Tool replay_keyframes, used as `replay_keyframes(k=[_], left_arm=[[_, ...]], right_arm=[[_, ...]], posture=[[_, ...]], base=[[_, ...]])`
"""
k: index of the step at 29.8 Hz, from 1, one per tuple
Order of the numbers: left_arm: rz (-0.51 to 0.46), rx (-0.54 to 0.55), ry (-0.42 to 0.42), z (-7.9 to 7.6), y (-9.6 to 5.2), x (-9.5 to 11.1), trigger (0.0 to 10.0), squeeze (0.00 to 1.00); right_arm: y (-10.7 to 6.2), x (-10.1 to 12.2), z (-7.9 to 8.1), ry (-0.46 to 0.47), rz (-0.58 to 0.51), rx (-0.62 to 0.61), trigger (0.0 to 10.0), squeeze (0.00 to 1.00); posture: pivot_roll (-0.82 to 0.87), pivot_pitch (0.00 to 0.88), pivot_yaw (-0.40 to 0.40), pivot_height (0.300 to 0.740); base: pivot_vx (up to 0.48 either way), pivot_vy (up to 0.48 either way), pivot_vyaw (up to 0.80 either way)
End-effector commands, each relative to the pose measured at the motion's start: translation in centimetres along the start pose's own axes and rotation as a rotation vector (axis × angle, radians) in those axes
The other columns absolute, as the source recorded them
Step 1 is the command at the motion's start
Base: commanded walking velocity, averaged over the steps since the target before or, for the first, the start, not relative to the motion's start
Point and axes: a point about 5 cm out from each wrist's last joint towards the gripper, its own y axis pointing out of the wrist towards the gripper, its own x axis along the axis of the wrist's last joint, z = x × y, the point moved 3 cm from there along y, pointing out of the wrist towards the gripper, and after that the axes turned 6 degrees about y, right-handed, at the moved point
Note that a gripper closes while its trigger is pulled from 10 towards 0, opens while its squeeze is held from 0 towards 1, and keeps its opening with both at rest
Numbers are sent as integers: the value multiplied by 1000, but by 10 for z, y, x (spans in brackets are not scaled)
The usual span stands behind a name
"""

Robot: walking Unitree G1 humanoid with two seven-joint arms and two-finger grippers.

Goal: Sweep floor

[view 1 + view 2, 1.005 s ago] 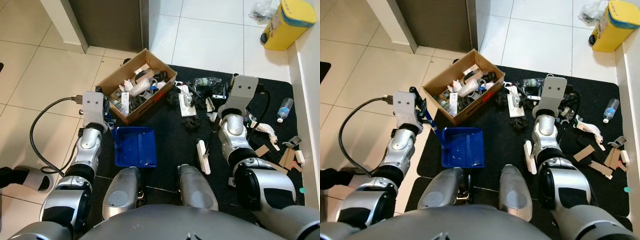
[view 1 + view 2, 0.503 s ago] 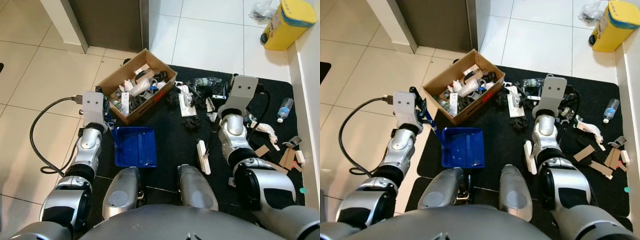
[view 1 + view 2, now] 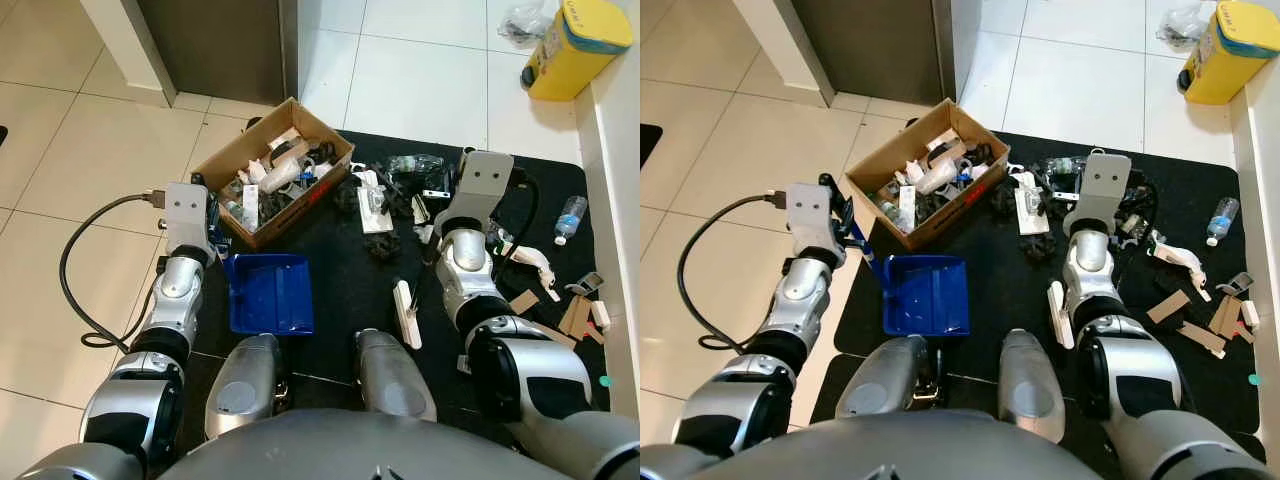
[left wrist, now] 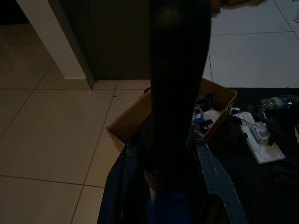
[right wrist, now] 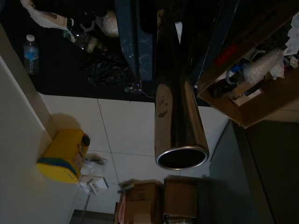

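Nearest the robot, a blue dustpan lay flat on the black mat, its open edge toward the robot's knees. Its dark handle rose to the left gripper, whose fingers were closed around it. To the right, a white brush head rested on the mat just beside the right arm; its metal handle ran up along that arm (the tube's open end showed in the right wrist view). The right gripper sat beyond the wrist housing; whether its fingers gripped the handle could not be told. Farther out, a cardboard box full of rubbish stood at the mat's far-left corner. Scattered litter lay beside it, a plastic bottle at the right edge. Beyond, a yellow container stood on the tiles.
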Motion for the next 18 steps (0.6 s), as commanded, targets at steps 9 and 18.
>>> replay_keyframes(k=[9,18], left_arm=[[35,-2,40,4,-3,-8,10000,0],[36,-1,40,5,-4,-9,10000,0]], right_arm=[[-8,-18,-6,-25,76,-20,10000,0],[-8,-18,-6,-27,77,-16,10000,0]], posture=[[110,0,21,740],[111,0,20,740]], base=[[0,0,0],[0,0,0]])
